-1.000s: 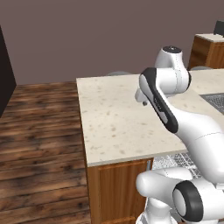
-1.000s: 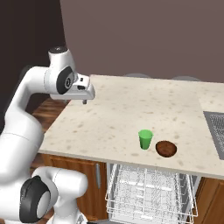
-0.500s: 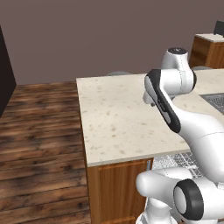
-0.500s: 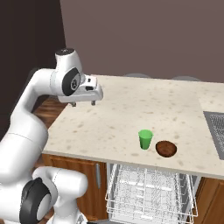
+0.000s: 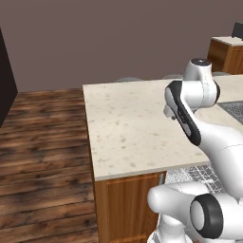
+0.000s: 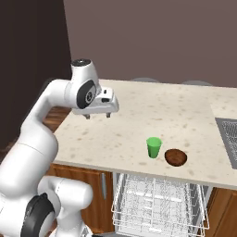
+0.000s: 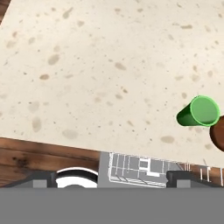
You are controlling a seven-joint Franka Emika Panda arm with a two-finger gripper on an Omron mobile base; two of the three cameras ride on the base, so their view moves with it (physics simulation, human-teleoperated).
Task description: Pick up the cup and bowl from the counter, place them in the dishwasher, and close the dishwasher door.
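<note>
The green cup (image 6: 153, 147) stands upright near the front edge of the beige counter (image 6: 139, 115), with the reddish-brown bowl (image 6: 176, 157) just to its right. My gripper (image 6: 98, 115) hangs open over the counter's left part, well to the left of the cup and above the slab, holding nothing. In the hand view the cup (image 7: 199, 111) lies to the right, the bowl (image 7: 218, 133) is cut by the right edge, and the fingertips (image 7: 41, 177) stand wide apart. Under the counter edge the dishwasher's white wire rack (image 6: 159, 203) is pulled out. The dishwasher door is folded down open, partly visible beneath the rack.
A dark sink (image 6: 229, 139) is set into the counter to the right of the bowl. Grey stool tops (image 6: 146, 79) peek over the far edge. A separate wooden cabinet (image 5: 228, 52) stands at the back right. Wooden floor (image 5: 42, 156) lies left of the counter.
The arm has swung the gripper rightward over the counter, closer to the cup. Cup and bowl have not moved.
</note>
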